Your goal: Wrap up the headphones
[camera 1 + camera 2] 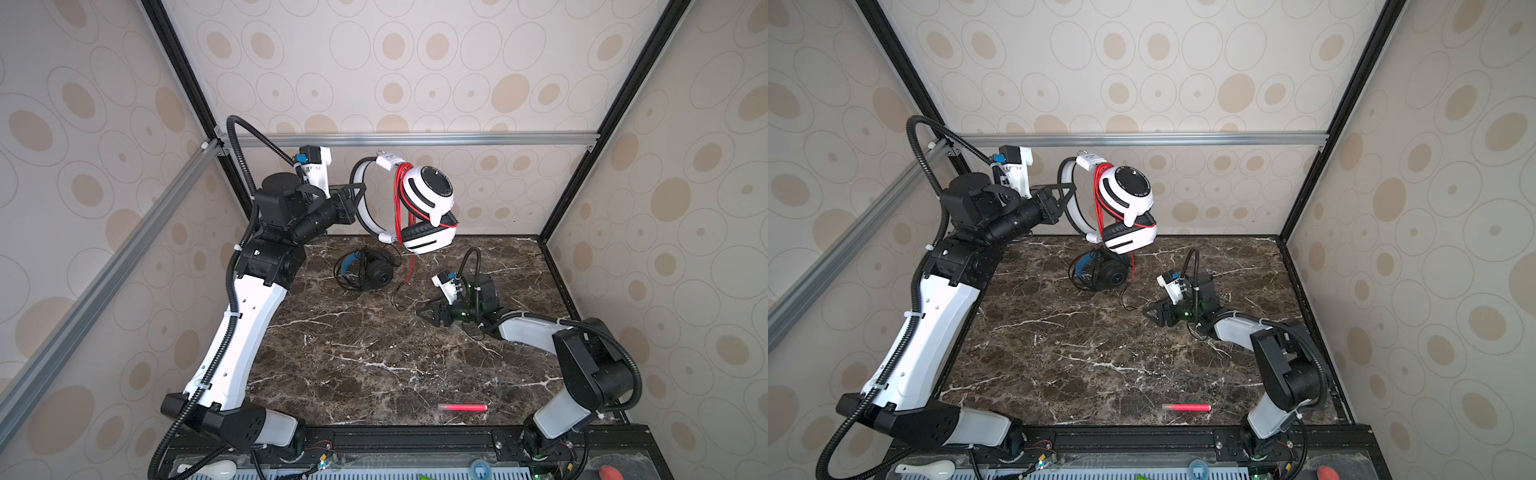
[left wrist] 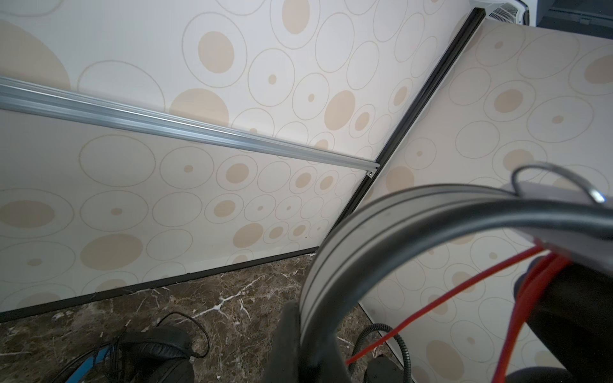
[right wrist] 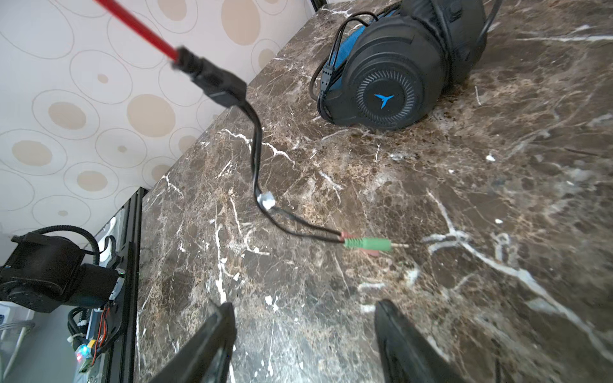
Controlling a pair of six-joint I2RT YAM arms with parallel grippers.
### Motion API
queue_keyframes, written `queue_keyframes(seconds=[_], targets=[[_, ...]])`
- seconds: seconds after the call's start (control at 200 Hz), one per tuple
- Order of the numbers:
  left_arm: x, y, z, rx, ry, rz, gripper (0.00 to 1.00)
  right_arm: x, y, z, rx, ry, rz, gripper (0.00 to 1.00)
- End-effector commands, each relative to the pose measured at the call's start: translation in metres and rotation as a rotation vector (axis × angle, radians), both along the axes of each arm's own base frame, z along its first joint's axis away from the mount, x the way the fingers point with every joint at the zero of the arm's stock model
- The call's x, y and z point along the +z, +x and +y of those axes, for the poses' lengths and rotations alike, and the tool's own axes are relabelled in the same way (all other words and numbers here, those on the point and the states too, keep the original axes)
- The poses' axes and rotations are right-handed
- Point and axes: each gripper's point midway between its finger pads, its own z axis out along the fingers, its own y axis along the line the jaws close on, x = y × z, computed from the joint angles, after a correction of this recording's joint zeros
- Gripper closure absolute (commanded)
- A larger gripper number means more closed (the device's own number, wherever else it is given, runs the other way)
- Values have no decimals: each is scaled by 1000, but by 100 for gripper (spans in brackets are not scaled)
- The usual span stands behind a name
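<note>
Clamping the headband (image 2: 365, 232) of the white headset (image 1: 428, 195), the left gripper (image 1: 358, 198) has its jaws closed tight on the band's curve. It holds the whole headset in the air above the rear of the marble tabletop (image 1: 353, 353). In the left wrist view one dark finger (image 2: 288, 331) presses against the band's edge. The headset hangs sideways in both top views, its two black-striped cups stacked one over the other on the side away from the gripper. The red cable (image 1: 400, 195) is wound in several long loops between the two ends of the headband, beside the cups. A single strand drops from the lower cup toward the table, where it becomes a thin black lead. The right wrist view shows that lead running from a black junction piece (image 3: 215, 83) across the marble to a green plug (image 3: 365, 244) with a pinkish one just beside it.

The right gripper (image 3: 305, 331) sits low over the table to the right of that lead, its jaws standing well apart with nothing between them. The plugs lie a little ahead of its fingertips.

The black headset (image 1: 370, 270) rests on the tabletop below the lifted white one, near the back wall, with its blue headband accents showing and its black cable in loose loops around it. A red stick (image 1: 462, 407) lies alone near the front edge, well apart from everything else.
</note>
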Motion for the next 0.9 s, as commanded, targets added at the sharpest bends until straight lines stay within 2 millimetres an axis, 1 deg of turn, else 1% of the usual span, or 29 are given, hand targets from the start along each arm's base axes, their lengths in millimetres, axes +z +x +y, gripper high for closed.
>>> queue_keyframes(seconds=[0.0, 0.13, 0.295, 0.415, 0.645, 0.81, 0.895], targets=[[38, -11, 4, -14, -80, -95, 100, 18, 10, 13, 36, 59, -40, 30], [37, -11, 4, -12, -72, -90, 100, 20, 15, 19, 43, 41, -75, 30], [40, -11, 4, -13, -63, -93, 100, 18, 12, 27, 81, 0, -100, 30], [42, -12, 4, -12, -53, -94, 100, 19, 6, 32, 114, -10, -114, 29], [52, -15, 3, -27, -69, -109, 100, 25, -20, 40, 202, -23, -126, 29], [55, -18, 3, -30, -76, -114, 100, 33, -42, 41, 223, 25, -99, 29], [56, -18, 3, -31, -80, -115, 100, 29, -52, 44, 243, 12, -89, 29]])
